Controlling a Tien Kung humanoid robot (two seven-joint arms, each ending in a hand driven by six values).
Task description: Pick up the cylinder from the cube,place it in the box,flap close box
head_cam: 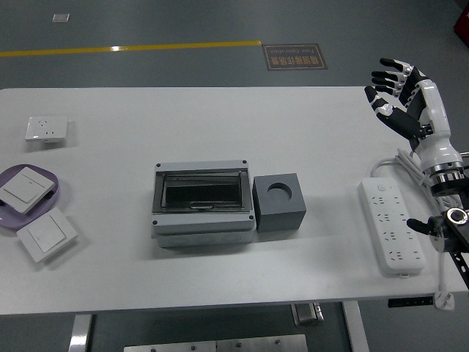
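A grey box (203, 227) sits mid-table, and its dark window faces up with only darkness seen inside. Whether its flap is down I cannot tell. Touching its right side is a dark grey cube (278, 209) with a round hole in its top. No cylinder stands on the cube or in the hole. My right hand (385, 86) is raised at the far right edge, well away from the cube, open with spread fingers and holding nothing. The left arm does not appear.
A white power strip (391, 226) with its cable lies under my right forearm. At the left are a white wall socket (45, 128), a purple plate (57, 192) holding a white switch (23, 187), and another switch (46, 234) beside it.
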